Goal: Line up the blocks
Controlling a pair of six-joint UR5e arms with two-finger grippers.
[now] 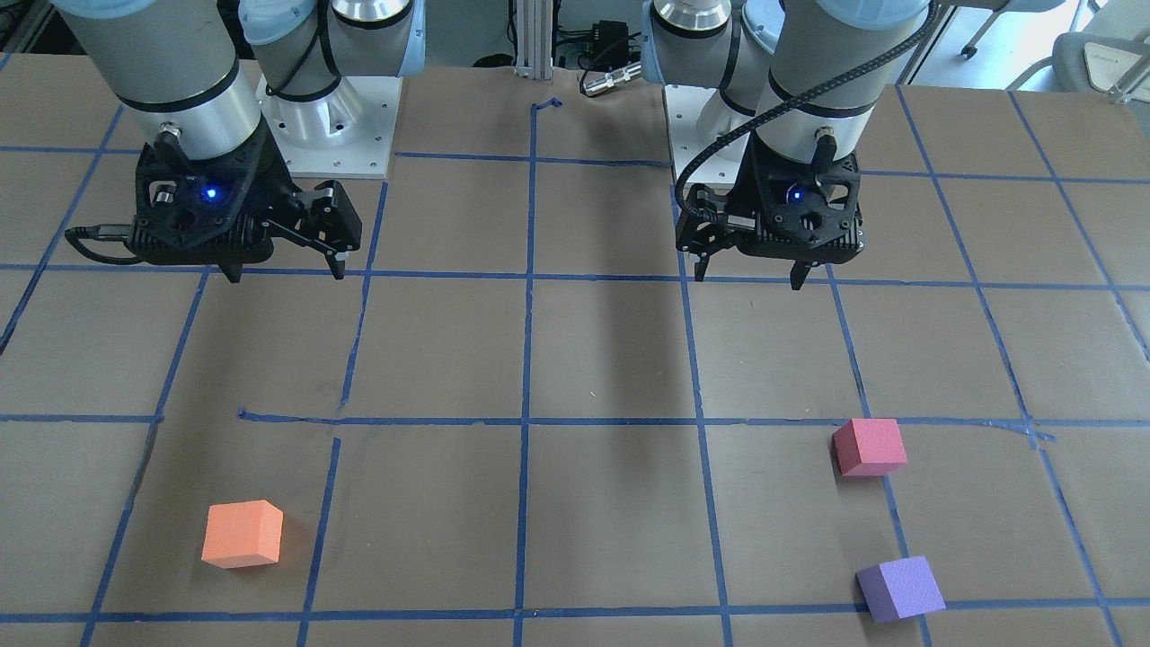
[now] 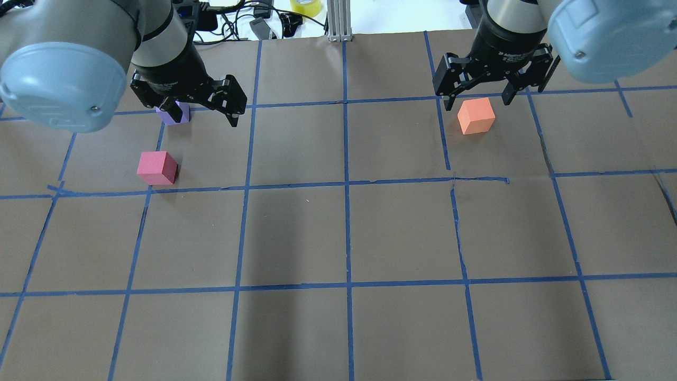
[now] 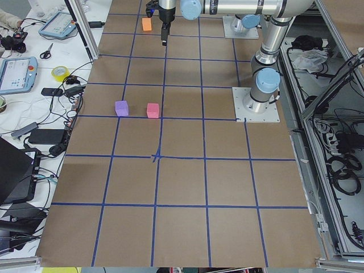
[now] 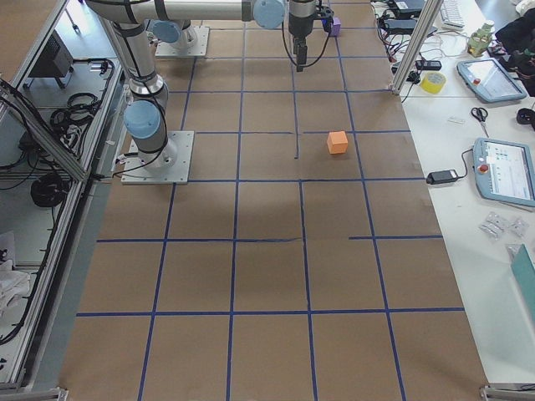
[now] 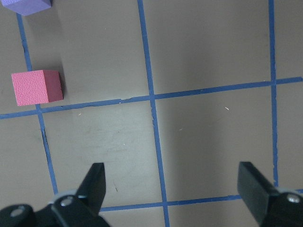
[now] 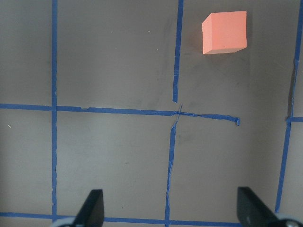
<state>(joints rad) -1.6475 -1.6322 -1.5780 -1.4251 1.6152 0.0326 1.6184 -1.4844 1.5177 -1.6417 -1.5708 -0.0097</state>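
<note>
Left gripper [image 1: 746,274]: jaws spread wide, gripping nothing, suspended above the worktop [image 1: 611,359]; right gripper [image 1: 287,270]: jaws spread wide and empty as well. Orange block [image 1: 243,534]: rests alone on the worktop on the right arm's side, well apart from the other two. Pinkish red block [image 1: 869,447] and purple block [image 1: 900,589]: near each other but not touching, on the left arm's side; the purple one lies farther from the robot base. The three blocks do not form a line.

Overhead looks from behind the robot [image 3: 264,85], front faces it, side cameras stand far off, wrist cameras close, all sharing the brown blue-taped table [image 2: 402,233].
</note>
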